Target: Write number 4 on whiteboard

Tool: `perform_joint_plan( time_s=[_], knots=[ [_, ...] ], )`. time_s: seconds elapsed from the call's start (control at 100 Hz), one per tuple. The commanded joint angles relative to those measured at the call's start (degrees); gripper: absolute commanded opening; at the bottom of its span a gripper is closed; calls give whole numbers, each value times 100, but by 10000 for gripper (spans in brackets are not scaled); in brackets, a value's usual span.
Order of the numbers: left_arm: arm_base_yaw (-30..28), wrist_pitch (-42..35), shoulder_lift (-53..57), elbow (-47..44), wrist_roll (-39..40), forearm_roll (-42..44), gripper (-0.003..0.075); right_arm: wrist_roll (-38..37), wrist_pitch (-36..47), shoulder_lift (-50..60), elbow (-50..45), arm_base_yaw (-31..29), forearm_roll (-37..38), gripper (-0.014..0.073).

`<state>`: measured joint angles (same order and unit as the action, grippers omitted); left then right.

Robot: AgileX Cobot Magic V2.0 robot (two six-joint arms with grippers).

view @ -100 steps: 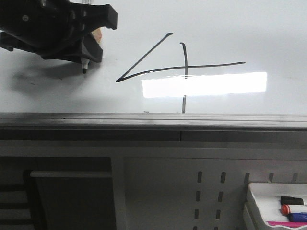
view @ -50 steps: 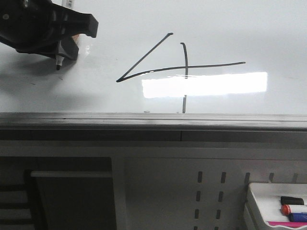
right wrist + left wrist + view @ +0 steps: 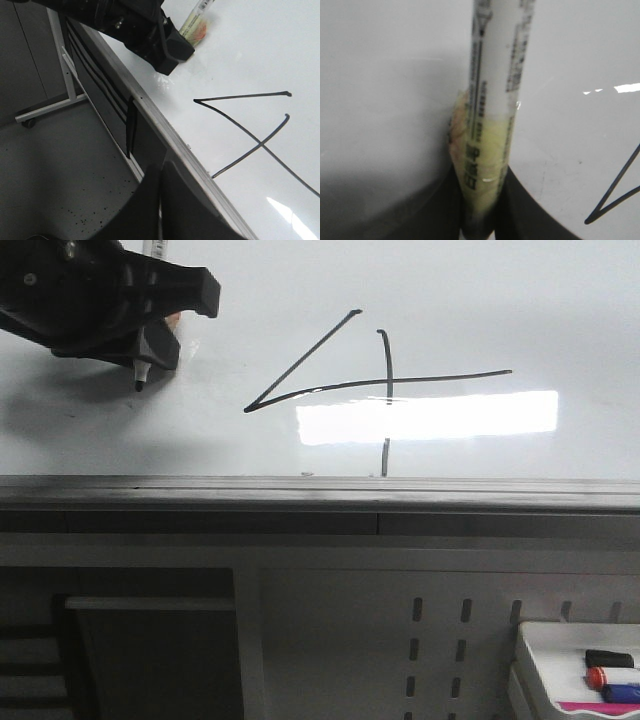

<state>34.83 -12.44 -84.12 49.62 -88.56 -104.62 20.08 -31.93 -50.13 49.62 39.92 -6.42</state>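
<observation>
**Holding a marker beside a finished 4**

Showing a glossy whiteboard (image 3: 480, 300), the front view has the number 4 (image 3: 385, 380) in thin black lines at centre. At ten o'clock, the left gripper (image 3: 150, 345) clamps a white marker (image 3: 492, 100), tip apparently just off the board. A dip could smear a stray mark. The right gripper (image 3: 160, 200) appears closed, empty.

Number 4 (image 3: 385, 380) was drawn in thin black lines, open-topped, center frame on glossy whiteboard (image 3: 500, 300) w/ glare patch across its lower part.
</observation>
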Motion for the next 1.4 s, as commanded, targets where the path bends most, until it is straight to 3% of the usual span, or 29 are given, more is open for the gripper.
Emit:
perform_joint_plan(
  time_s=[0.0, 0.47, 0.74, 1.29, 1.39],
  knots=[
    [-10, -22, -136, 58, 105, -194, -20, 5, 434, 16, 166, -51, -37, -64],
    [-10, -45, -136, 58, 127, -194, -13, 5, 434, 16, 166, -51, -37, -64],
    [-10, -45, -136, 58, 127, -194, 154, 5, 434, 16, 166, -51, -37, -64],
    [-10, -45, -136, 58, 127, -194, 162, 5, 434, 16, 166, -51, -47, -64],
    [-10, -45, -136, 58, 127, -194, 217, 5, 434, 16, 166, -51, -47, -64]
  ],
)
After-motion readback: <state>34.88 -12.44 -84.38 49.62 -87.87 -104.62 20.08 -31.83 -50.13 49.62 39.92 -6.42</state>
